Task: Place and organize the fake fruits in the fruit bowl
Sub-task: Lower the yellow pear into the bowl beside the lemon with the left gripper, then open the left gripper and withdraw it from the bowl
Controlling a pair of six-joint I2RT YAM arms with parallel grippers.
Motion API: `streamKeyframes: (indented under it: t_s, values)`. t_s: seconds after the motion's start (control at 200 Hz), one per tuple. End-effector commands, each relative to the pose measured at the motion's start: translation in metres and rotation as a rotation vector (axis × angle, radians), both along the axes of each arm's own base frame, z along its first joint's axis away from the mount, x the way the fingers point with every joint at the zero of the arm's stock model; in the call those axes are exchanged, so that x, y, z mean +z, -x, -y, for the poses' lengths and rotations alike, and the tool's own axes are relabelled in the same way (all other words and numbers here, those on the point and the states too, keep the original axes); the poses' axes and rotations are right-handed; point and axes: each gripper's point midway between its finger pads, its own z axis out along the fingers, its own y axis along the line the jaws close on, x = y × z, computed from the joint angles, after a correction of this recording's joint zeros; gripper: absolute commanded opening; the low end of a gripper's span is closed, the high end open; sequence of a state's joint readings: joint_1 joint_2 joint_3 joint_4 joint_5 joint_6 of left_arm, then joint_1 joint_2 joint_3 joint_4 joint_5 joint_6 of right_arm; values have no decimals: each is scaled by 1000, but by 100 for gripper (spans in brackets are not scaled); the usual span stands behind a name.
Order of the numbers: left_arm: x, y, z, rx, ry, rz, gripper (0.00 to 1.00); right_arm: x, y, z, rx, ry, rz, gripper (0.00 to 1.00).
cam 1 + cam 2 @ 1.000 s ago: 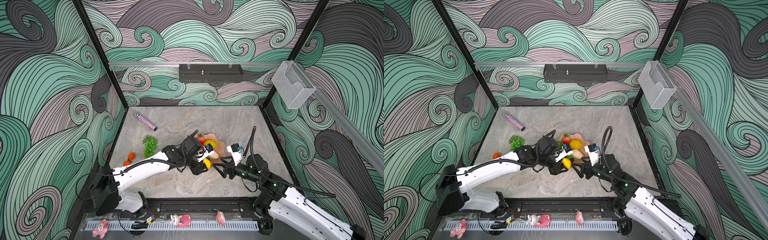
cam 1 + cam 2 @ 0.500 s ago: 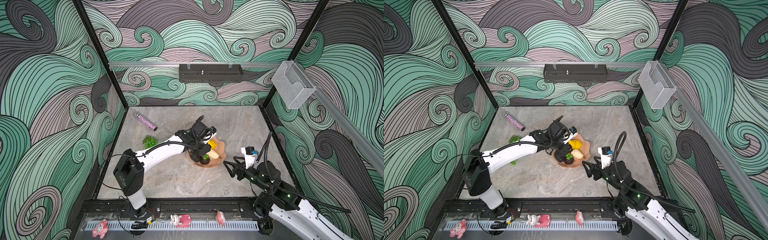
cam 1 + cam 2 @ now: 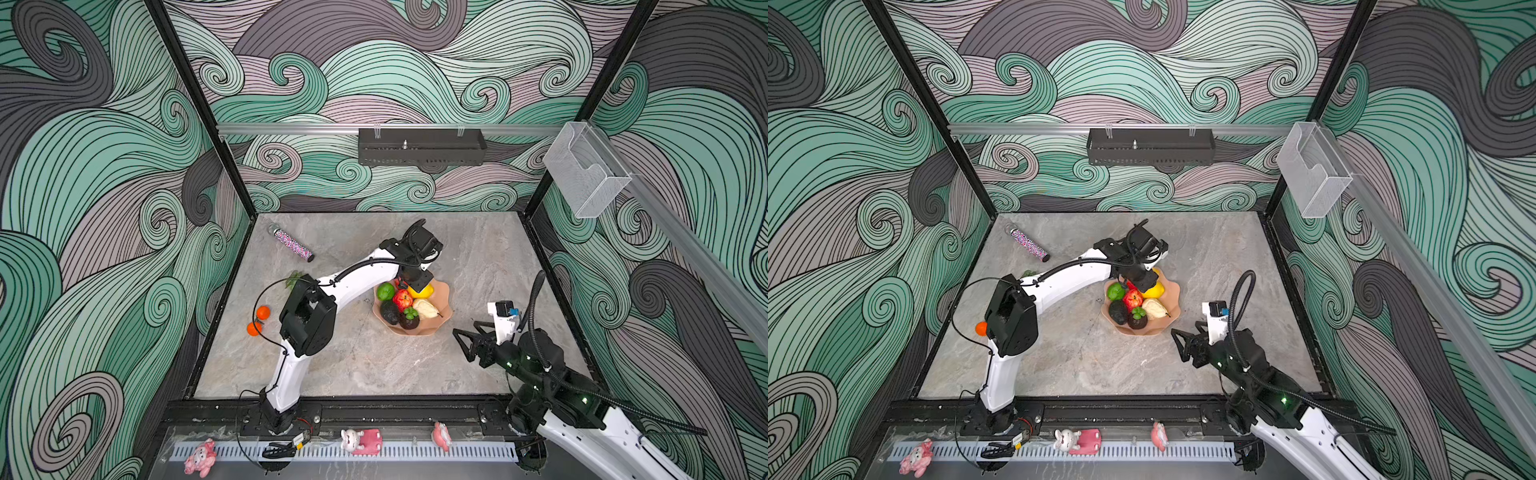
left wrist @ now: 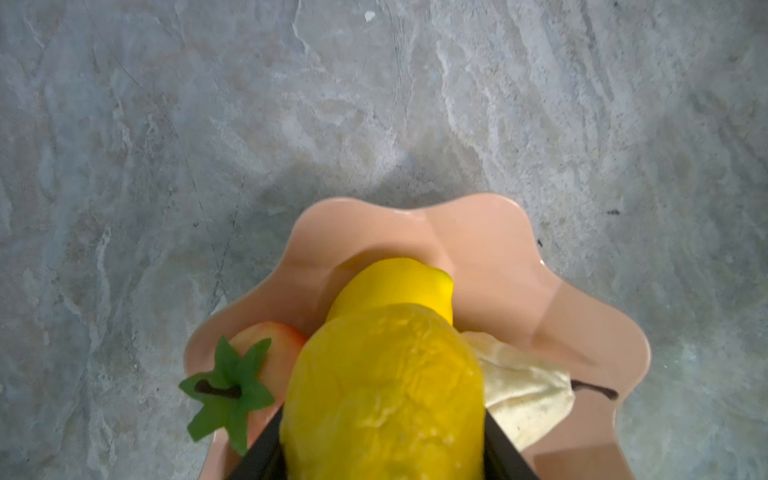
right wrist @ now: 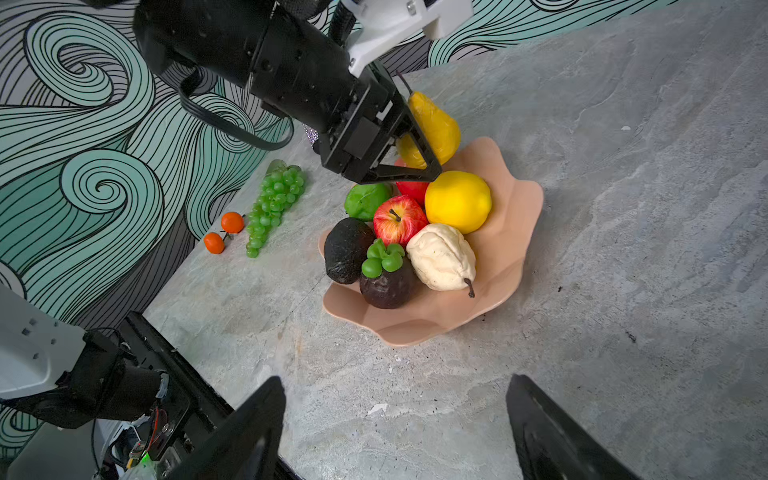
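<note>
I'm working inside a robot lab cell, not a home: wave-printed panels (image 3: 374, 62) on black frame posts (image 3: 197, 99) box in a grey stone-look table (image 3: 374, 365), a left arm (image 3: 361, 280) and a right arm (image 3: 615, 428) are mounted on its front rail (image 3: 395, 413), and a clear box (image 3: 586, 170) hangs off an aluminium rail (image 3: 685, 245).

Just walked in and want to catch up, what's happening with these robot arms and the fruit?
The left gripper holds a yellow pear over the fruit bowl, which contains a lemon, apple, lime, avocado, mangosteen and cream pear. The right gripper hangs open and empty nearby. Grapes and two oranges lie on the table.
</note>
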State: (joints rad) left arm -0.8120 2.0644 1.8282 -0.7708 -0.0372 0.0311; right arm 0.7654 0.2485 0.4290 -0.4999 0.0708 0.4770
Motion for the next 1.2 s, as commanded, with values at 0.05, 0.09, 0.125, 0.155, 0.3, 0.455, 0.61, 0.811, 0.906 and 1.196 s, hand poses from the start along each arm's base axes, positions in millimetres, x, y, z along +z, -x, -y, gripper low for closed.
streamKeyframes:
  t_s: [0.05, 0.09, 0.125, 0.155, 0.3, 0.455, 0.61, 0.811, 0.906, 1.196]
  values:
    - [1, 13, -16, -22, -37, -26, 48, -13, 1, 5, -19, 21, -24, 85]
    - [-3, 15, -18, -21, -42, -35, 48, -13, 0, 5, -21, 23, -24, 85]
    - [-6, 17, -20, -16, -45, -41, 48, -13, 0, 4, -20, 22, -23, 85]
    - [-9, 18, -21, -8, -46, -47, 48, -13, 0, 4, -21, 22, -24, 85]
    - [-22, 25, -25, 1, -47, -71, 48, -14, -1, 3, -21, 27, -25, 85]
    - [-22, 25, -26, 2, -42, -64, 50, -16, -2, 2, -20, 24, -30, 85]
    - [-20, 25, -21, -4, -18, -67, 55, -17, -3, 1, -20, 25, -39, 85]
    - [-17, 27, -19, -5, -6, -78, 65, -19, -4, 0, -21, 26, -40, 85]
    - [-13, 28, -18, -2, 7, -71, 70, -19, -4, -1, -19, 28, -41, 85]
    - [16, 34, -21, 8, 69, -48, 78, -20, -5, -2, -19, 28, -43, 85]
